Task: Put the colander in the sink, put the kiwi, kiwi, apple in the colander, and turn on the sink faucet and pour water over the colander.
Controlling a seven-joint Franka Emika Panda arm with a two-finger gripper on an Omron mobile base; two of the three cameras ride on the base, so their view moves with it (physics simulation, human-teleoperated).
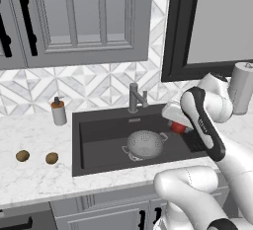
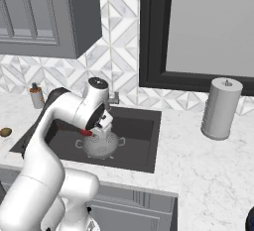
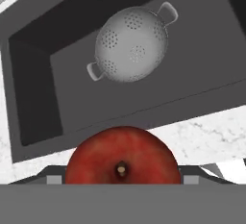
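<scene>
I see the gripper [image 1: 179, 125] clenched on the apple [image 3: 122, 157] — the red fruit sits between the finger tips, held above the sink's [image 1: 106, 162] right side. The colander [image 1: 144, 143] sits upright on the basin floor. Both kiwis [image 1: 22, 155] [image 1: 52, 158] lie on the marble counter [image 1: 34, 179] left of the sink, near each other — the faucet [image 1: 135, 97] stands behind the basin

This is a home kitchen: a dark sink [image 1: 99, 140] with a grey faucet [image 1: 136, 97] is sunk into a white marble countertop [image 1: 29, 177], with grey panelled cabinets [image 1: 84, 17] above and below. Patterned geometric tiles [image 1: 99, 83] line the wall. A soap dispenser [image 1: 59, 111], a paper towel roll [image 2: 221, 108] and a dark-framed window [image 2: 198, 31] complete the domestic look.
</scene>
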